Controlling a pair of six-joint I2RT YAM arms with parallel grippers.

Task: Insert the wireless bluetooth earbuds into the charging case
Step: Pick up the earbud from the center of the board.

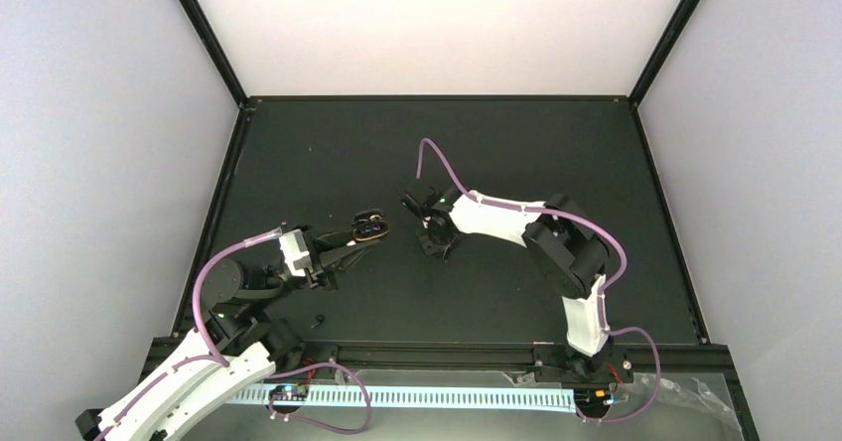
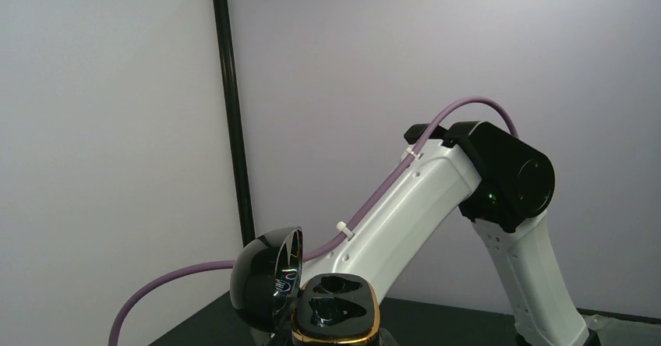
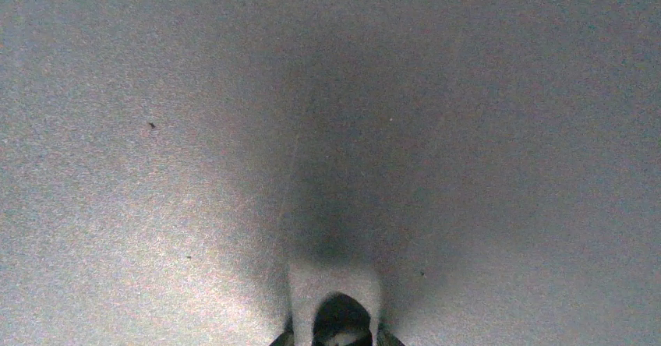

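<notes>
The charging case (image 1: 369, 227) is glossy black with a gold rim, and its lid (image 2: 269, 280) stands open. My left gripper (image 1: 357, 235) is shut on it and holds it above the mat, left of centre. In the left wrist view the case (image 2: 337, 315) shows two dark cavities; my own fingers are hidden below it. My right gripper (image 1: 435, 245) points down at the mat just right of the case. In the right wrist view its dark tips (image 3: 335, 326) frame a dark rounded shape that I cannot identify. A tiny black earbud-sized thing (image 1: 318, 319) lies near the front edge.
The black mat (image 1: 496, 153) is bounded by a black frame rail (image 1: 437, 347) at the front and grey walls at the sides. A purple cable (image 1: 447, 168) loops above the right arm. The right arm's forearm (image 2: 436, 198) shows in the left wrist view behind the case.
</notes>
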